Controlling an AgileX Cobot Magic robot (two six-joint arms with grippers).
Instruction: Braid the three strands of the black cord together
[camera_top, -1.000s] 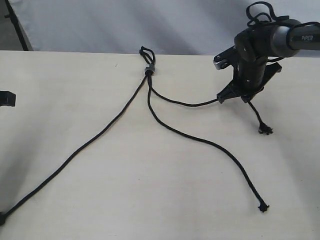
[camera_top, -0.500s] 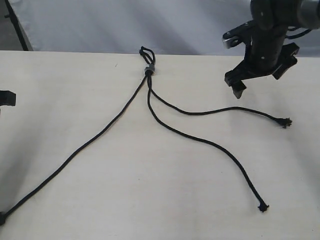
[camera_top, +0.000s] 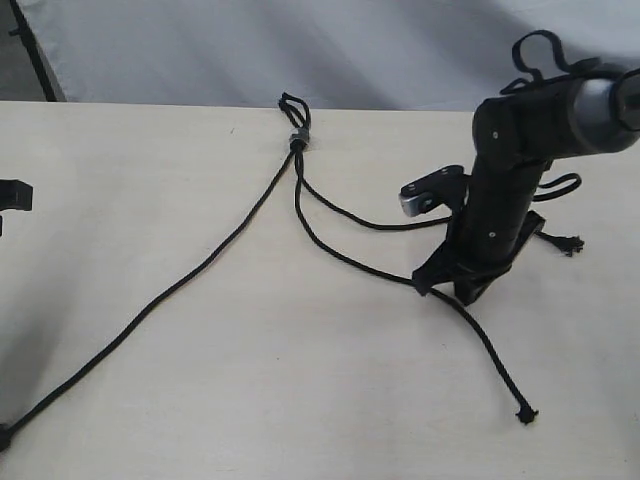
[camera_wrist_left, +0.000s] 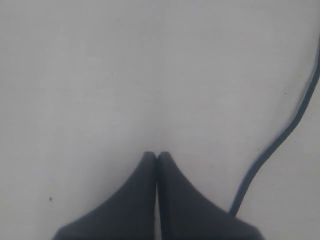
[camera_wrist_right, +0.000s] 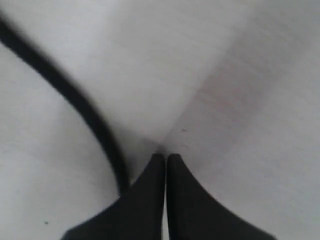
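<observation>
Right fingers (camera_wrist_right: 150, 200) now at middle strand (camera_top: 297, 205)

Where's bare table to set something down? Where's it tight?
Free: the wide wedge between left strand and middle strand; also the table beyond the left strand. Crowded: around the right gripper, where middle strand and right strand run close.

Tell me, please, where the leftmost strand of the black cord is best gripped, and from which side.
Grip the leftmost strand at its straight middle stretch, probably from directly above, the left hand closing across its line. It lies flat on the table, thin, and well apart from the other two strands there.
</observation>
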